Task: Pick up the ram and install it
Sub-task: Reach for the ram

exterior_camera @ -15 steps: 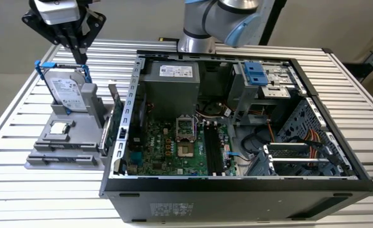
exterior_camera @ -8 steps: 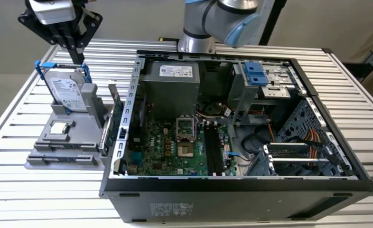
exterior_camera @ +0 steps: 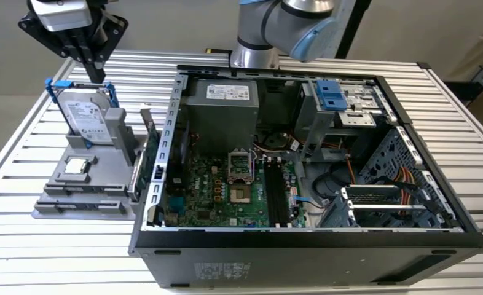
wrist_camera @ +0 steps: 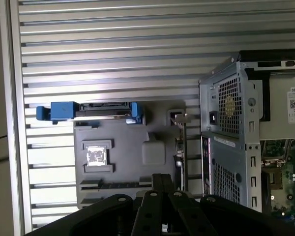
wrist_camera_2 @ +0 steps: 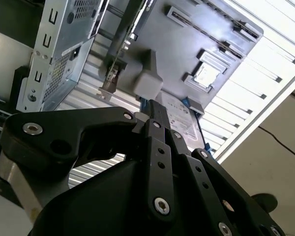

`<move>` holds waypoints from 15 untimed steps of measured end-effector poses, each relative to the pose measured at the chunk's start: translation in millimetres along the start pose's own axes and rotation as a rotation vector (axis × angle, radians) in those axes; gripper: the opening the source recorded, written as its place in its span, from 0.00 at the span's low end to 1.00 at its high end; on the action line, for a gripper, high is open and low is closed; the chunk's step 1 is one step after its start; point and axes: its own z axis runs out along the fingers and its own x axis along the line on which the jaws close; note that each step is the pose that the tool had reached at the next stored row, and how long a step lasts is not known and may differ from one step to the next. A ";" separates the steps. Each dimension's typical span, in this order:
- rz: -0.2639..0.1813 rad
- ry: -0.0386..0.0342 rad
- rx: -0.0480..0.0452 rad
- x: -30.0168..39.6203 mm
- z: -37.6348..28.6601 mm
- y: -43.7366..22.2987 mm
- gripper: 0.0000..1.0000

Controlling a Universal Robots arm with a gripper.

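My gripper [exterior_camera: 99, 76] hangs above the grey parts holder [exterior_camera: 57, 206] at the exterior view's left, over the upright hard drive [exterior_camera: 90, 120] in its blue caddy. Its fingers are shut with nothing between them, as both wrist views show [wrist_camera_2: 155, 105] [wrist_camera: 162, 178]. The ram appears as a thin dark strip standing on edge in a holder slot [wrist_camera: 120, 185], just in front of the silver CPU chip [wrist_camera: 97, 155]. It is apart from the gripper. The motherboard's long black slots [exterior_camera: 274, 193] lie inside the open computer case [exterior_camera: 155, 243].
A green card with a metal bracket [exterior_camera: 145, 161] stands between the holder and the case wall. The case holds a power supply [exterior_camera: 221, 117], a blue drive bracket [exterior_camera: 333, 95] and loose cables [exterior_camera: 393, 187]. Everything sits on a slatted metal table [exterior_camera: 28, 258].
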 end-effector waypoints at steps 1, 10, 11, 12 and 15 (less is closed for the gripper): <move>0.000 0.0000 0.0000 0.7 0.0 0.0 0.00; 0.000 0.0000 0.0000 6.6 -0.1 -0.4 0.00; 0.000 0.0000 0.0000 7.3 -0.2 -0.5 0.00; 0.000 0.0000 -0.0001 8.0 -0.2 -0.6 0.00; 0.000 0.0000 0.0000 10.0 -0.2 -0.7 0.00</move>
